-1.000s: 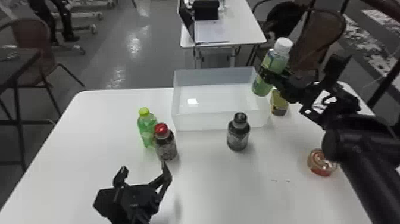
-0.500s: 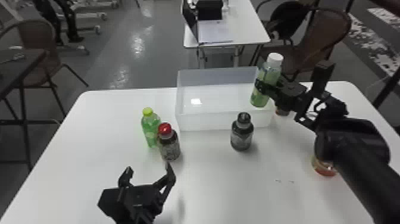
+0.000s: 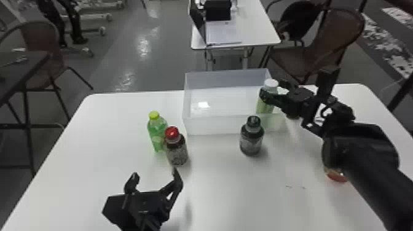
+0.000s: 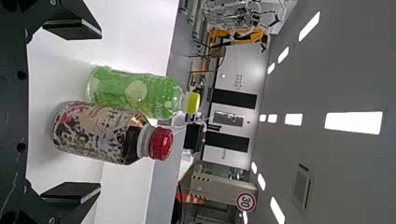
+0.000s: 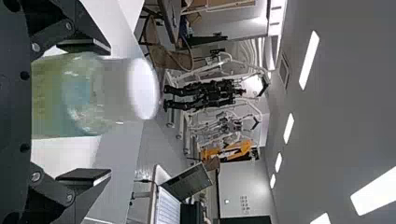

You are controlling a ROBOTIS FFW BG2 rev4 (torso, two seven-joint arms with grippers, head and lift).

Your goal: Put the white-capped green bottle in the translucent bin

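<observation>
Inside the translucent bin [image 3: 215, 125], at its right end: one white-capped green bottle [image 3: 265, 107], apparently set down, though the cloudy wall makes me unsure; right gripper [image 3: 273, 88], fingers parted about it; placing seemingly done, withdrawal remaining.

Four bottles [image 3: 251, 138], one translucent bin [image 3: 215, 125], one part-hidden red-bottomed container [image 3: 336, 176], one laptop [image 3: 198, 23], three tabletops [image 3: 230, 190]
</observation>
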